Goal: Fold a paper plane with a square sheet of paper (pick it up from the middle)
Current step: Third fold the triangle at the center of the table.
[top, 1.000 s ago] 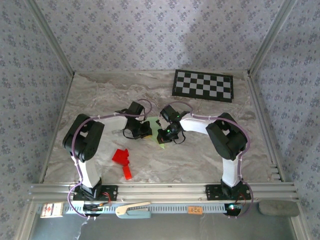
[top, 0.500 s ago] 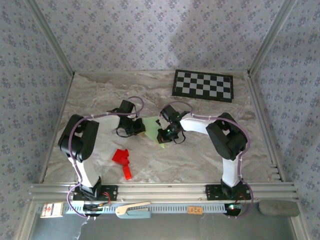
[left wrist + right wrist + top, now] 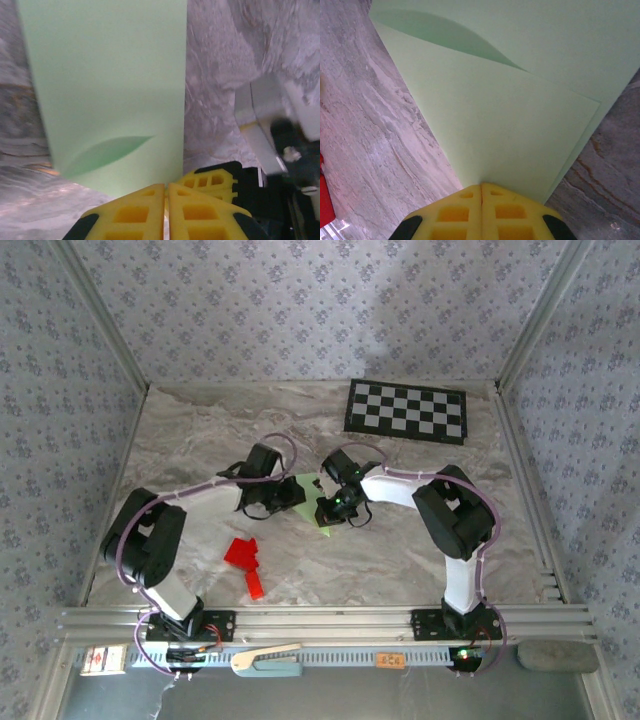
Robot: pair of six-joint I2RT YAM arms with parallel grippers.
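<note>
- Two closed: left end effector (image 3: 166, 186) and right end effector (image 3: 481, 186), tips at the paper (image 3: 110, 75).
- If a tip slips, we risk the flap springing back.

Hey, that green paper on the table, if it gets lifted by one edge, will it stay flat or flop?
Likely flops: the green paper looks thin, its folded top layer bowing up. Probably slides easily on the smooth table.

Left arm (image 3: 200, 502) and right arm (image 3: 395, 488) were white, black joints, lilac cables; finger pads (image 3: 131, 212) yellow, gridded
</note>
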